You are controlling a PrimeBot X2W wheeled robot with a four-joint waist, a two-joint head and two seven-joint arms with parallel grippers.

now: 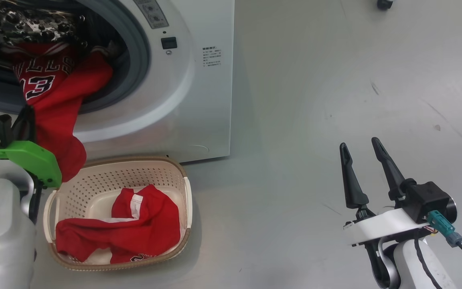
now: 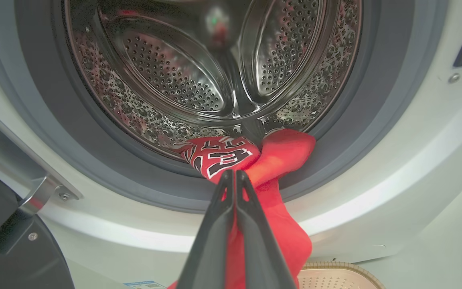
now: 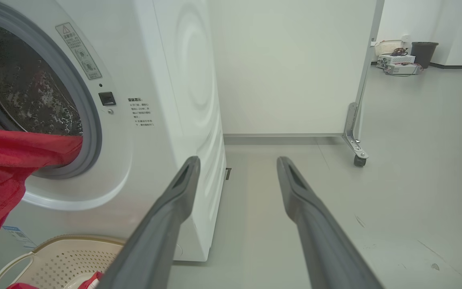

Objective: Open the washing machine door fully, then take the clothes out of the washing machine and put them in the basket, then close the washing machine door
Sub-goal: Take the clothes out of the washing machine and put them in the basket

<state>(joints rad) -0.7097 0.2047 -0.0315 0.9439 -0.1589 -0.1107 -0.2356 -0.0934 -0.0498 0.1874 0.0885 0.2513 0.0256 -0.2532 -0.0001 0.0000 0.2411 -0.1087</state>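
- A big white washing machine is seen at the left, with grey floor spread out to its right.
- Its black door is swung open, low at the left of the left wrist view.
- Far off, a white panel on wheels and a dark bin are seen.
- One end of a red jersey is inside the shiny steel drum. The rest is hung out over the grey ring and down the front.
- The jersey is pinched by the left claw, its two fingers pressed together on the red cloth.
- A cream basket is set on the floor just in front of the machine. The low end of the jersey is near its rim.
- A red piece with white trim is laid in the basket.
- The right claw is held wide, with nothing in it, well apart from the machine.
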